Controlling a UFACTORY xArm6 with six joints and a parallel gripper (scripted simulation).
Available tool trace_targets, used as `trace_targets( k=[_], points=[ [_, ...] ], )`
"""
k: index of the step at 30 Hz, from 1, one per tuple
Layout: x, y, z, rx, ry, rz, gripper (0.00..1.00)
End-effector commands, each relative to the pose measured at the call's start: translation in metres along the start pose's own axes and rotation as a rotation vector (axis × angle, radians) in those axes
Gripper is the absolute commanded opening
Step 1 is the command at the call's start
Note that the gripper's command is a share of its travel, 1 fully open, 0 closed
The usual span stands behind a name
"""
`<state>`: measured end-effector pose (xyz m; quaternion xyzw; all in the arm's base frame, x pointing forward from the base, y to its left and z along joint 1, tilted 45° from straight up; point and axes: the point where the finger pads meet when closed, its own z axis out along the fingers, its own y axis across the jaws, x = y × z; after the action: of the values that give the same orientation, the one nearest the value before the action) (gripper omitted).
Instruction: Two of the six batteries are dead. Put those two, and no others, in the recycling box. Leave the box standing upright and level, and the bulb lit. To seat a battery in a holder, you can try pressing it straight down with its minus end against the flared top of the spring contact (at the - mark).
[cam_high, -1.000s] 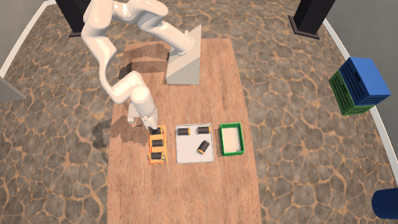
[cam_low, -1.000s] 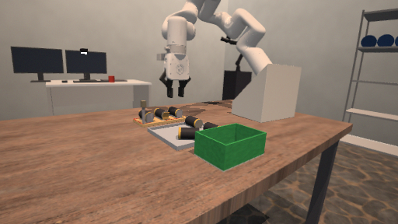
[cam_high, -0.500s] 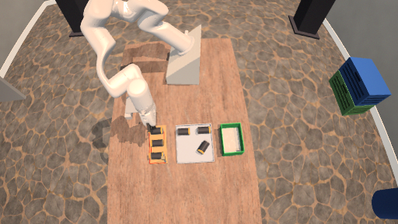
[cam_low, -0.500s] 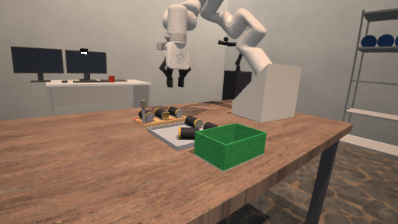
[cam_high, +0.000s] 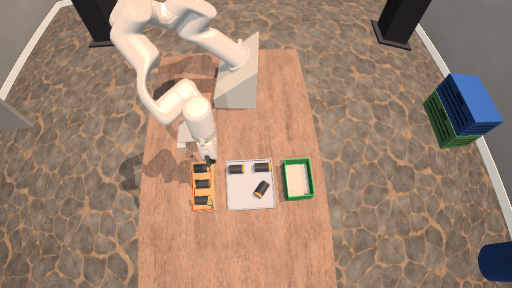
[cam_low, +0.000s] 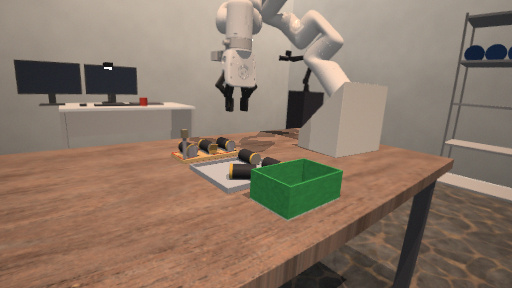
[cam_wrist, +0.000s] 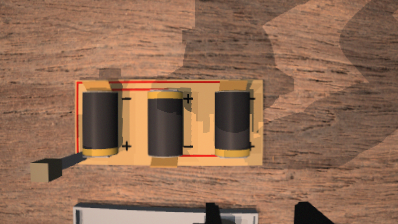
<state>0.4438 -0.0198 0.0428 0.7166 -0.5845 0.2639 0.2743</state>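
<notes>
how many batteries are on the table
6: three in the orange holder, three on the pale tray. None shows in the green box.

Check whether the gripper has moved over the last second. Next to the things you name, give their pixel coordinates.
Yes. In the exterior view the gripper (cam_low: 237, 107) (cam_high: 208, 161) is a little higher above the battery holder (cam_low: 202, 159) (cam_high: 196, 192) (cam_wrist: 132, 157) than it was a second ago.
</notes>
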Motion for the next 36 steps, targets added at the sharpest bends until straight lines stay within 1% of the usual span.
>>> trace_targets(
  k=[1, 2, 10, 12, 14, 20, 36],
  points=[
    [-0.049, -0.006, -0.002, 0.004, 0.002, 0.006, 0.51],
    [-0.064, -0.006, -0.002, 0.004, 0.002, 0.006, 0.51],
    [-0.147, -0.009, -0.001, 0.004, 0.001, 0.006, 0.51],
    [-0.164, -0.010, -0.001, 0.004, 0.001, 0.006, 0.51],
    [-0.175, -0.010, -0.001, 0.004, 0.002, 0.006, 0.51],
    [-0.182, -0.010, -0.001, 0.004, 0.002, 0.006, 0.51],
    [-0.182, -0.010, -0.001, 0.004, 0.001, 0.019, 0.51]
  ],
)
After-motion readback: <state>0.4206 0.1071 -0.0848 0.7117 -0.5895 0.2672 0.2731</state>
